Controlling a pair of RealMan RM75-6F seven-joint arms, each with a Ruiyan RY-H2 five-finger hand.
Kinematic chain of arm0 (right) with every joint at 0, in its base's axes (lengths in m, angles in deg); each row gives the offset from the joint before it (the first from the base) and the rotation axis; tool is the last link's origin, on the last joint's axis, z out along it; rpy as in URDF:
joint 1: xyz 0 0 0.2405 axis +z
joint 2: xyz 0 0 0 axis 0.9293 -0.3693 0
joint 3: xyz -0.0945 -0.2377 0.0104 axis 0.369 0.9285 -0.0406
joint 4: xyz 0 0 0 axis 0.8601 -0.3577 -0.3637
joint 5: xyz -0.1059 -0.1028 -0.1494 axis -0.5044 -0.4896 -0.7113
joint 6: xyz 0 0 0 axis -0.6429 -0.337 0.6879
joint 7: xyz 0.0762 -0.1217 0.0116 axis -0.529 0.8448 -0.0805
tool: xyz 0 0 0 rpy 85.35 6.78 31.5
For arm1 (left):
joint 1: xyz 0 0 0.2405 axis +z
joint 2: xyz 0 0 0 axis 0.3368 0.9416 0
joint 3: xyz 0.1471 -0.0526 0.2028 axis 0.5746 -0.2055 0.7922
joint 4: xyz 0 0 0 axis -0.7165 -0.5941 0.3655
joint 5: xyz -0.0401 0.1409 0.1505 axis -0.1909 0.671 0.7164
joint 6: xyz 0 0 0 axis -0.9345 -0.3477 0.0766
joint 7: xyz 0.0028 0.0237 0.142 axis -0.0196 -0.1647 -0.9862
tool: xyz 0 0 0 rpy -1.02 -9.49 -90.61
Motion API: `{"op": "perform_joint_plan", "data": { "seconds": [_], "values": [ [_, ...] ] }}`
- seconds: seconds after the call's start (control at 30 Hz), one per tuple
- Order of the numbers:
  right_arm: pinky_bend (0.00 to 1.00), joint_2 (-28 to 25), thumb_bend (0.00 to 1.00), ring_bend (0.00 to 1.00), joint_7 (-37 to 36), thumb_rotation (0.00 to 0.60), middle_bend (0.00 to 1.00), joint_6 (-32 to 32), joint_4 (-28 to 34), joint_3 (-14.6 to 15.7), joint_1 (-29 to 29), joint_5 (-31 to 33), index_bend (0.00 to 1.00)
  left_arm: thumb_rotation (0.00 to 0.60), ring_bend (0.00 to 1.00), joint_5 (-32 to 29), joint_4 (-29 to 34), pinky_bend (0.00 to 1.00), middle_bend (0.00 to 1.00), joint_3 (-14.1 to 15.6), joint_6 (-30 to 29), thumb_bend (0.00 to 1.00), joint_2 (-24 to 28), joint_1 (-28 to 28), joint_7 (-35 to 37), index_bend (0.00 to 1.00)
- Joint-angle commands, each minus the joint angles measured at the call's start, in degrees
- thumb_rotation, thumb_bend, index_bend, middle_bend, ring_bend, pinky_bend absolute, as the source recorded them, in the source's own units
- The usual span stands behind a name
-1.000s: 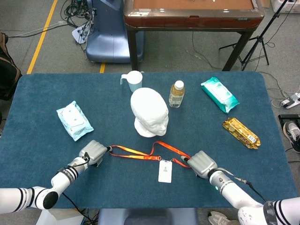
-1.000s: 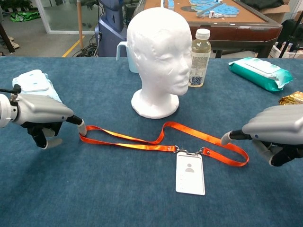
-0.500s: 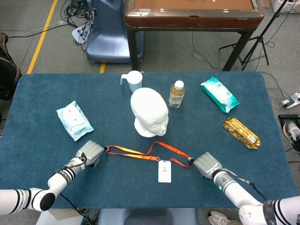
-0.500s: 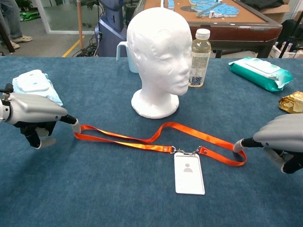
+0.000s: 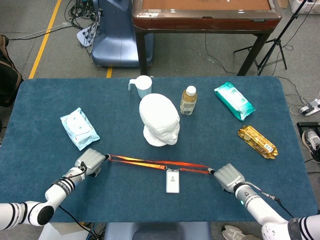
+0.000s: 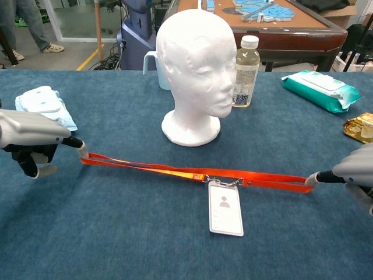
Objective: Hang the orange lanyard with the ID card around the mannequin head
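Note:
The orange lanyard (image 5: 150, 162) (image 6: 145, 167) is stretched nearly straight across the blue table in front of the white mannequin head (image 5: 160, 120) (image 6: 198, 73). Its white ID card (image 5: 172, 181) (image 6: 226, 209) hangs from the clip at the middle and lies flat. My left hand (image 5: 90, 161) (image 6: 32, 140) hooks one finger in the strap's left end. My right hand (image 5: 229, 177) (image 6: 355, 175) hooks one finger in the right end, partly cut off by the chest view's edge. The mannequin stands upright, a short way behind the strap.
Behind the mannequin stand a pale blue pitcher (image 5: 142, 86) and a clear bottle (image 5: 188, 100) (image 6: 246, 71). A pale blue wipes pack (image 5: 79, 128) lies at the left, a teal wipes pack (image 5: 234, 100) and a gold snack packet (image 5: 257, 141) at the right.
Both hands have moved apart, pulling the slack loop of the lanyard taut into a nearly straight line. The ID card shifted slightly left.

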Motion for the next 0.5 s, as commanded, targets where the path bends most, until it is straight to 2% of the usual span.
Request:
{"op": "perform_joint_plan", "data": {
  "seconds": [0.03,0.17,0.23,0.33,0.4,0.43,0.5],
  "values": [
    [1.00,-0.37,1.00,1.00,-0.34,0.600,1.00,0.24,0.14,0.21,-0.40,-0.48,0.12,0.600,0.94,0.04,0.07,0.84,1.00,-0.02,-0.04,0.49,0.21,0.11,0.14,0.22],
    [1.00,-0.49,0.99,1.00,-1.47,0.600,1.00,0.78,0.16,-0.25,-1.20,-2.88,0.12,0.600,0.94,0.63,0.67,0.84,1.00,-0.24,0.01,0.49,0.61,0.30,0.76,0.22],
    [1.00,-0.33,0.94,1.00,-2.70,0.600,1.00,1.12,-0.15,-0.69,-1.97,-5.20,0.12,0.600,0.94,1.43,1.27,0.84,1.00,-0.48,0.05,0.49,0.85,0.53,1.50,0.22],
    [1.00,0.22,0.77,1.00,-4.64,0.600,1.00,1.73,-1.00,-1.45,-3.31,-9.36,0.12,0.600,0.94,3.31,2.23,0.84,1.00,-0.58,0.01,0.48,1.32,0.86,2.19,0.21],
    [1.00,0.73,0.62,1.00,-5.66,0.600,1.00,2.36,-1.45,-2.05,-4.10,-11.36,0.12,0.600,0.93,3.96,2.65,0.84,0.99,-0.63,0.09,0.46,1.52,0.98,2.50,0.19],
    [1.00,0.96,0.51,1.00,-6.16,0.600,1.00,2.65,-1.70,-2.29,-4.50,-12.40,0.12,0.600,0.92,4.23,2.84,0.84,0.99,-0.69,0.13,0.44,1.63,1.05,2.72,0.18],
    [1.00,1.16,0.40,1.00,-7.33,0.600,1.00,3.27,-1.91,-2.91,-5.28,-14.57,0.12,0.600,0.91,4.99,3.26,0.84,0.98,-0.82,0.08,0.40,1.96,1.29,3.26,0.17]
  ]
}}
